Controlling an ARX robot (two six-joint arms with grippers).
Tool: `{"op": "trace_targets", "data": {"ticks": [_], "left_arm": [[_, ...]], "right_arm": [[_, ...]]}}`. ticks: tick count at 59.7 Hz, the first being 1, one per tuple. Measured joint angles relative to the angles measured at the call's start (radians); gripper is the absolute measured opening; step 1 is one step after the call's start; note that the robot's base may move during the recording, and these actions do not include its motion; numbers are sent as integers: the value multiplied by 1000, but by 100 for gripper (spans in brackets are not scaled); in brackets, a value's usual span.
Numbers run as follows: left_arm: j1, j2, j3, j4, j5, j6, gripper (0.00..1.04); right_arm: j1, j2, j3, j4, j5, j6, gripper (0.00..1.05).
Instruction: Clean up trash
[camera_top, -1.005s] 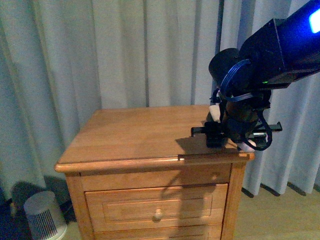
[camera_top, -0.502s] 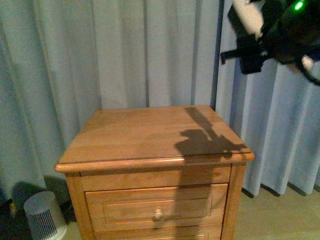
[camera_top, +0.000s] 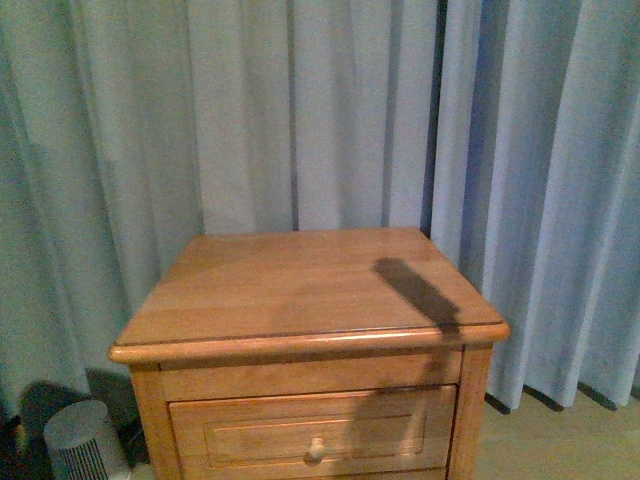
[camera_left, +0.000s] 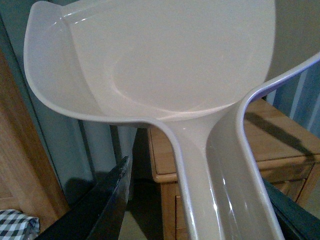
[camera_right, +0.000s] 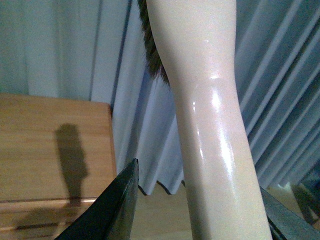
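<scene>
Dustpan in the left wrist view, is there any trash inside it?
No, the dustpan has a bare, smooth scoop with nothing lying in it.

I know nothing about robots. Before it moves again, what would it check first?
1. Dustpan held by left gripper: ok, its handle runs through it.
2. Brush held by right gripper: ok, same way.
3. Trash located: cannot tell, no wad shows in any view.
4. Nightstand top free for sweeping: ok, only a shadow lies on it.
5. Arms away from that top: ok, neither shows in front view.
</scene>
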Motion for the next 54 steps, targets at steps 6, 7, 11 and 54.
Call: {"op": "trace_targets", "data": {"ticks": [6,7,11,54], "left_arm": [[0,0,0,0,0,0,61],[0,0,0,0,0,0,61],[0,0,0,0,0,0,61],[0,0,0,0,0,0,61]], "right_arm": [[10,-97,-54,-10,33,-8,48],[11,-114,-67,2,40,-16,48],[8,-137,-76,-13,40,-16,48],[-3,-147,-118,19,52,2,48]]}}
